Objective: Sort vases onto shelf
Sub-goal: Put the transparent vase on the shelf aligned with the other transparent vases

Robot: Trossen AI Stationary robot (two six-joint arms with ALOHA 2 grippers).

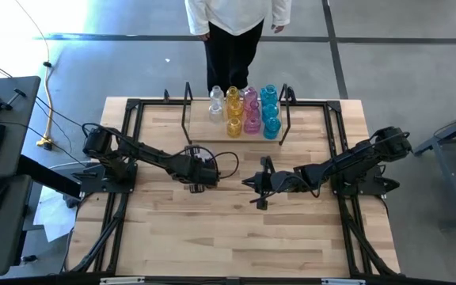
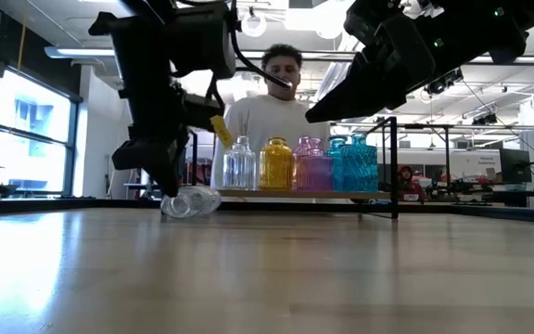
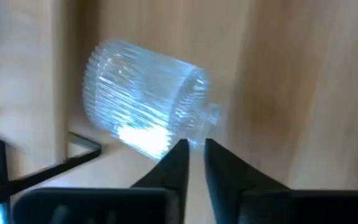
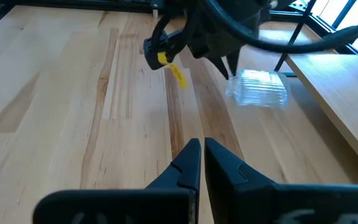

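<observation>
A clear ribbed vase [image 3: 145, 102] lies on its side on the tabletop, just in front of the shelf [image 1: 203, 131]. My left gripper [image 3: 194, 149] slants down with its fingertips at this vase's shoulder, nothing between the nearly closed fingers. On the shelf stand upright vases in rows: clear [image 2: 239, 165], amber [image 2: 275, 165], pink [image 2: 311, 167] and blue [image 2: 355, 163]. My right gripper [image 4: 201, 152] is shut on nothing and hangs above the table right of centre. My left gripper comes slanting down from the left side, and its fingertips [image 3: 180, 152] stand at the shoulder of the lying clear vase, beside its neck [image 3: 211, 116]. Whether they touch the glass I cannot tell. The vase rests on the table on its ribbed side.
A person [image 1: 232, 32] stands behind the table's far edge, right behind the shelf. The shelf's black upright posts [image 2: 395, 167] rise at its corners. Black frame rails [image 1: 335, 150] run along the table's sides. Bare tabletop [image 1: 236, 237] stretches toward the near edge.
</observation>
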